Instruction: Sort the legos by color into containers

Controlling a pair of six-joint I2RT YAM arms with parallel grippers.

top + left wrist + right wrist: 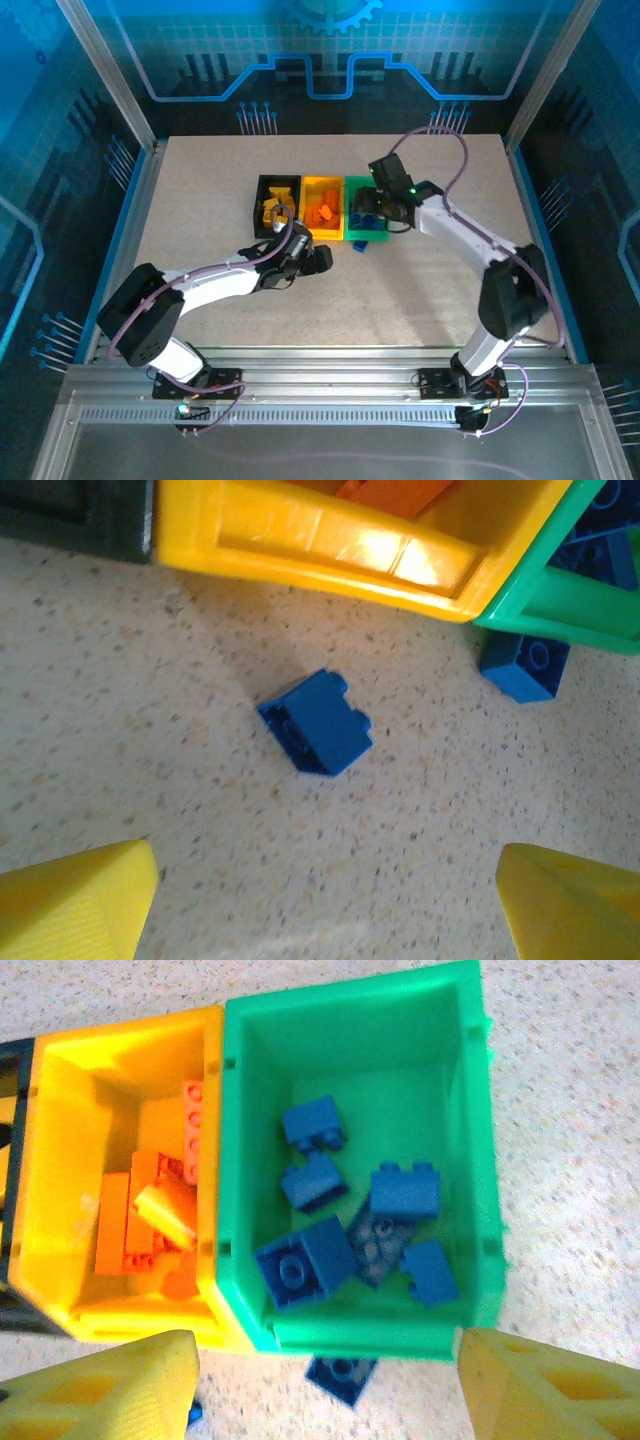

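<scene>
left jaws wide apart, empty | loose blue lego (314,723) on worktop just ahead, centred between them | yellow bin (330,550) beyond | right jaws apart, empty | second blue lego (342,1375) between them | green bin (400,1090) beyond, holding blue legos (305,1265)

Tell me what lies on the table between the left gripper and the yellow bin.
In the left wrist view, one loose blue brick lies on the table between the left gripper and the yellow bin, touching neither.
</scene>
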